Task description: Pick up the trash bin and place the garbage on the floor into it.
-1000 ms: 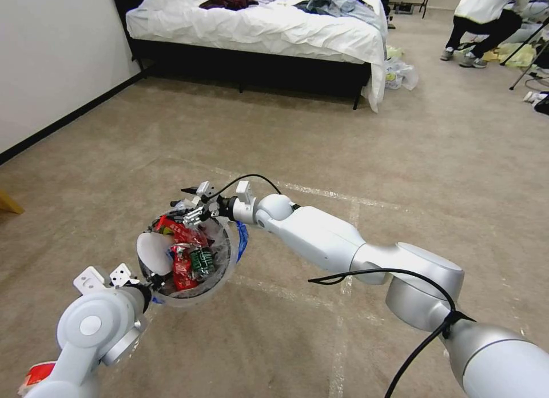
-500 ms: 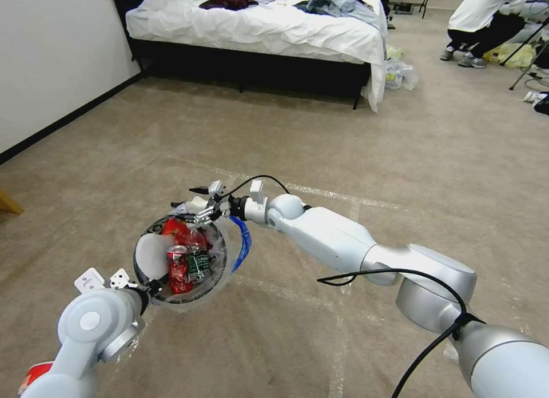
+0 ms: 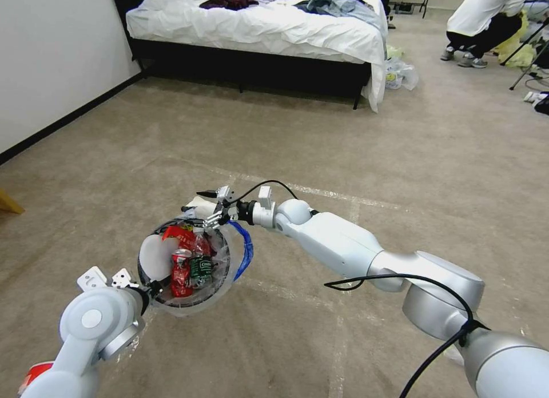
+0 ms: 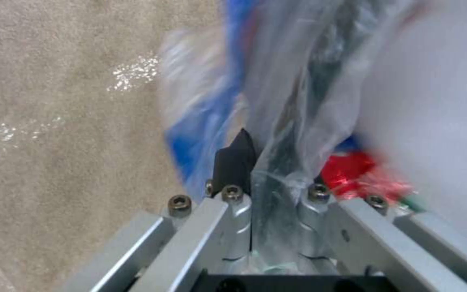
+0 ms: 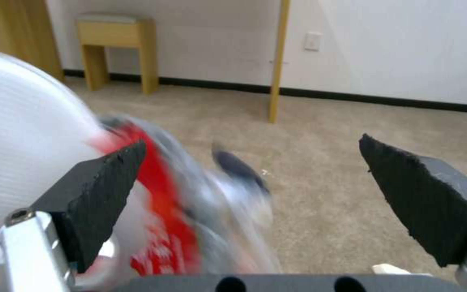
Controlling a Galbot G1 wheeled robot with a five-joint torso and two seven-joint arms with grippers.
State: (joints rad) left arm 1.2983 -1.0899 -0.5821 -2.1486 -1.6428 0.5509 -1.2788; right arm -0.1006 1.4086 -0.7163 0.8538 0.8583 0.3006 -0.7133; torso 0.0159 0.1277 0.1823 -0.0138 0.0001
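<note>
Trash bin (image 3: 184, 266) held off the floor (image 3: 354, 158), left pincer (image 4: 268, 190) clamped on its bag-lined rim. Right pincer (image 3: 210, 206) spread wide, empty, just above the bin's far rim. Wrappers (image 3: 182, 272) and bottle (image 3: 201, 269) already inside; garbage still left on the floor.
</note>
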